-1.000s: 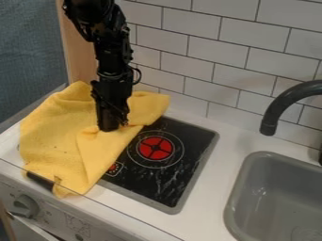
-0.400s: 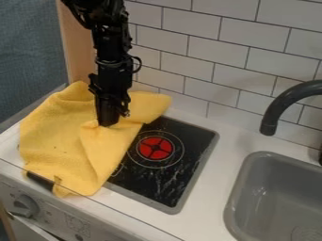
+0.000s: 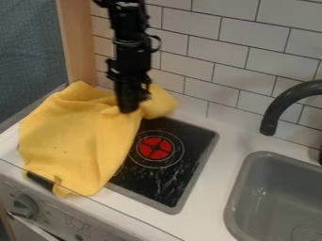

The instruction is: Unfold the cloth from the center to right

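Note:
My gripper (image 3: 128, 109) hangs over the back left of the stove, pointing down, shut on a pinch of the yellow cloth (image 3: 69, 139). The cloth spreads over the left part of the stove and the counter's left side, its front corner hanging over the front edge. From the gripper a raised fold slopes down toward the front. Behind and to the right of the gripper a bunched part of the cloth bulges toward the wall. The pinched spot itself is hidden behind the gripper's tip.
The black stove plate (image 3: 184, 162) with its red burner (image 3: 155, 148) shows right of the cloth. Further right are a grey sink (image 3: 277, 197) and a dark faucet (image 3: 277, 108). A tiled wall (image 3: 239, 70) stands behind, and a knob (image 3: 26, 205) is on the front.
My gripper has moved right and upward in the view, drawing the pinched cloth with it. The cloth's middle is lifted, and its back right part is more bunched.

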`<state>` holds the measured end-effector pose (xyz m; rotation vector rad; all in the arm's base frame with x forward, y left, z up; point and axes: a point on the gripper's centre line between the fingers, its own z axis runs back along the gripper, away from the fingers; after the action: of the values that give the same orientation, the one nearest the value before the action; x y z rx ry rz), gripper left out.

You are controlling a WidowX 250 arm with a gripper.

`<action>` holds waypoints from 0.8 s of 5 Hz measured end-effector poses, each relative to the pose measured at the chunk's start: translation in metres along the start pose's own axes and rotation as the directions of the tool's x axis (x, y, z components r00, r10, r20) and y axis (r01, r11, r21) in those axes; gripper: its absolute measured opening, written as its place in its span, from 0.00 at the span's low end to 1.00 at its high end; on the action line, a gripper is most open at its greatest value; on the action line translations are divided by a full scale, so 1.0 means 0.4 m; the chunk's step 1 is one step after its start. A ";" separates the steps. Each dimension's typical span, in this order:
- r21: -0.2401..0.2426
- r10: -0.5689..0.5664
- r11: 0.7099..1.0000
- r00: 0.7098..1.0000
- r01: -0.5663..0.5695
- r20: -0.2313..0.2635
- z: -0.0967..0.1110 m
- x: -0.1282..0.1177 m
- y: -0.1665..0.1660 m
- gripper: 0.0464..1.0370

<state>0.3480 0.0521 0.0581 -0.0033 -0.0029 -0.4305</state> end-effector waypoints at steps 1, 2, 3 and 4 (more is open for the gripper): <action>-0.009 -0.044 0.999 0.999 0.044 0.004 -0.001 0.035 -0.060 0.02; 0.001 -0.067 0.998 0.998 0.067 0.022 0.000 0.069 -0.108 0.02; -0.013 -0.099 0.995 0.995 0.099 0.028 -0.003 0.094 -0.166 0.02; 0.011 -0.110 0.994 0.994 0.110 -0.007 -0.061 0.117 -0.213 0.02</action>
<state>0.3552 -0.0451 0.0342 0.0092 0.0013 -0.5409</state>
